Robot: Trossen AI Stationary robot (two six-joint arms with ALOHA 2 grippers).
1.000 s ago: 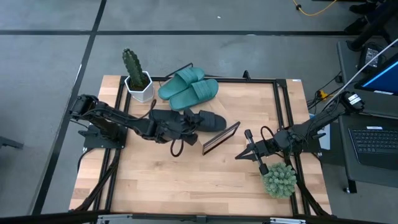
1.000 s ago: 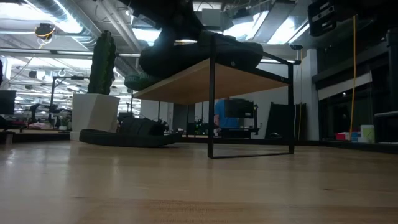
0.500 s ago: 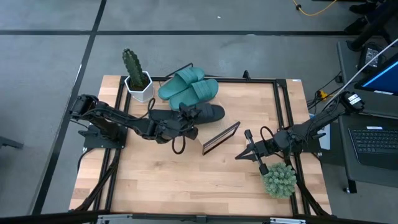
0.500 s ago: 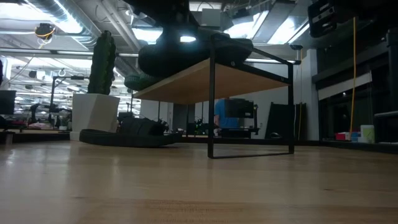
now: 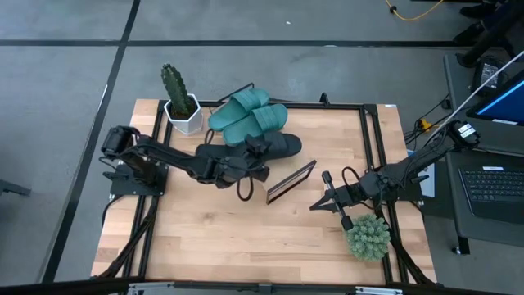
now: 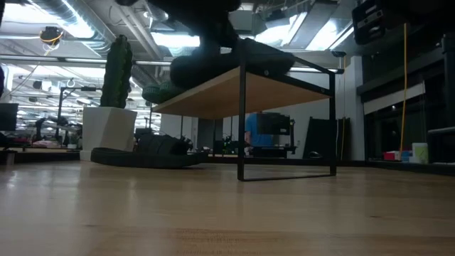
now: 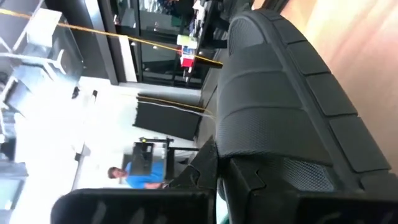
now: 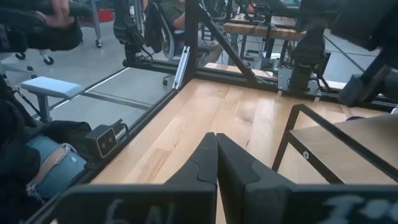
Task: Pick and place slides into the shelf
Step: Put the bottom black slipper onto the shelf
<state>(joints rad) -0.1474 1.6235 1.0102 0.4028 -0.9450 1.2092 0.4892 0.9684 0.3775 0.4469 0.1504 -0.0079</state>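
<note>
One camera looks straight down on the worktop (image 5: 246, 238); another sits at worktop level; both show the shelf (image 5: 291, 182).

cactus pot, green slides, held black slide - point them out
cactus pot (image 5: 183, 115), high view, white pot wall
green slides (image 5: 250, 116), high view, strap of nearer slide
black slide (image 5: 278, 145), high view, toe end past left pincer

Matt, textured black rubber slide (image 7: 280, 112); pale wood-grain shelf (image 6: 234, 89) top on thin black metal frame; smooth wooden table (image 5: 246, 238).
</note>
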